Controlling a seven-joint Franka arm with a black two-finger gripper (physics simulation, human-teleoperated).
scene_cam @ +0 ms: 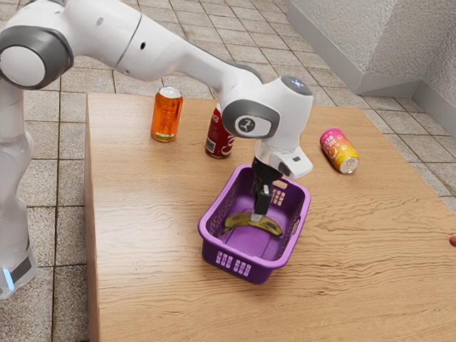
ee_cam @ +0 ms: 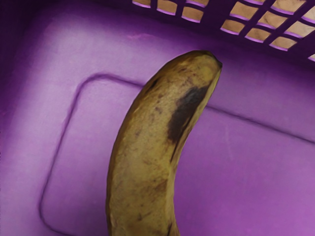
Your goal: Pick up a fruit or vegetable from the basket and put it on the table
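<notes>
Wood-grained surface (scene_cam: pixel 142 285), purple plastic basket (scene_cam: pixel 265 272) on it. Inside, curved brown-spotted yellow banana (ee_cam: pixel 147 147) under black fingers (scene_cam: pixel 259 214); cannot tell whether wide or closed. Risk: off-centre pinch, fruit pivots, snags rim.

Claw (scene_cam: pixel 261 213) down inside basket (scene_cam: pixel 261 273), walls all round; open top gives way up. Banana (scene_cam: pixel 269 224) at claw's tips, blocking lower path. Beyond basket: red can (scene_cam: pixel 219 140) near rim, orange can (scene_cam: pixel 167 116) farther off, pink-yellow can (scene_cam: pixel 339 151) lying sideways. Passing room over surface (scene_cam: pixel 146 235) toward exterior view's left.
</notes>
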